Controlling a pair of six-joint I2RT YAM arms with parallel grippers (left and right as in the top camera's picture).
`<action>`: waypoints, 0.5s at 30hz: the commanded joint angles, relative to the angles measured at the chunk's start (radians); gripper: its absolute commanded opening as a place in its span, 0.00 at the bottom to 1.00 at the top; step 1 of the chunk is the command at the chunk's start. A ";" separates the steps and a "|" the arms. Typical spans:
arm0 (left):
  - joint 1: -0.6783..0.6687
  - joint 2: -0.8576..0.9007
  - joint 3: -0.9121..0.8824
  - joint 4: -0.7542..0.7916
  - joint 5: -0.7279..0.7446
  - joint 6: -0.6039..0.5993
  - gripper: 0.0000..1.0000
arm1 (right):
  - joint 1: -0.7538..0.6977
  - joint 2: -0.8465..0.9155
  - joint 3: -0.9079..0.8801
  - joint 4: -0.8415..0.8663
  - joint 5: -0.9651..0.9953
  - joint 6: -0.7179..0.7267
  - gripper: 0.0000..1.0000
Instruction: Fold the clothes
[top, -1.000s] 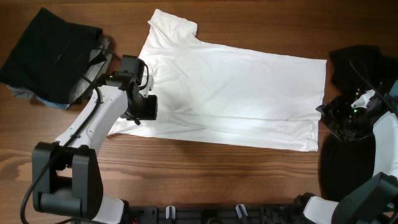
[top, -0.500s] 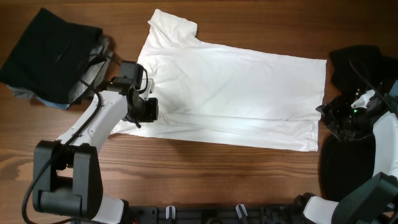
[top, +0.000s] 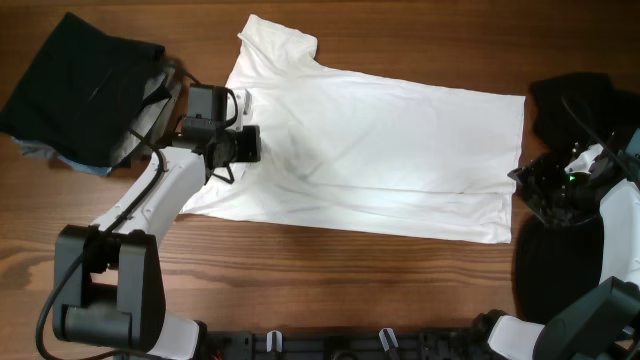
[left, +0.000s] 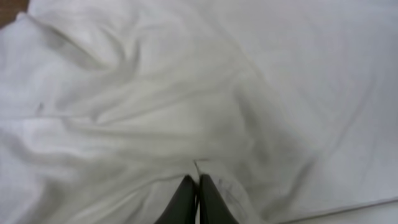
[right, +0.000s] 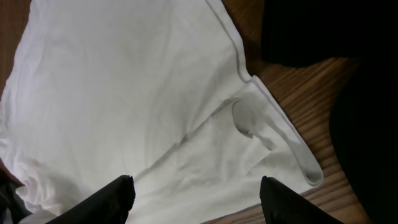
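The white T-shirt (top: 380, 160) lies spread flat across the wooden table (top: 400, 40), its sleeve end toward my left arm and its hem toward my right. My left pincer (top: 248, 143) sits on the shirt near the sleeve end. In the left wrist view its fingers (left: 186, 199) are pressed together on a small pinch of the white cloth, and wrinkles run out from that spot across the fabric. My right pincer (top: 535, 190) is at the hem end of the shirt, with its jaws standing wide apart and gripping nothing. In the right wrist view the two fingertips (right: 118, 193) are both to the left of the shirt's hem corner (right: 273, 137), which has a stitched edge and folds back on itself there. Just past the sleeve end of the shirt lies a heap of other garments: a black one (top: 85, 85) on top, a grey one (top: 140, 125) peeking out on the side facing the shirt, and a sliver of blue (top: 70, 160) under the near edge. The heap is apart from the shirt but close behind my left wrist. Beyond the hem end lies another black garment (top: 575, 95), near the shirt's far corner, and more dark cloth (top: 555, 270) is spread beneath my right arm, just beside the hem — both crowd the space around my right pincer.
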 joint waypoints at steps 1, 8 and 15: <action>0.002 0.011 -0.003 0.087 0.072 -0.078 0.04 | -0.004 -0.012 0.019 0.002 0.013 -0.016 0.70; 0.004 0.009 -0.001 0.036 0.088 -0.070 0.47 | -0.004 -0.012 0.019 0.002 0.013 -0.017 0.70; 0.029 -0.027 0.012 -0.291 0.085 0.025 0.04 | -0.004 -0.012 0.019 0.001 0.013 -0.019 0.70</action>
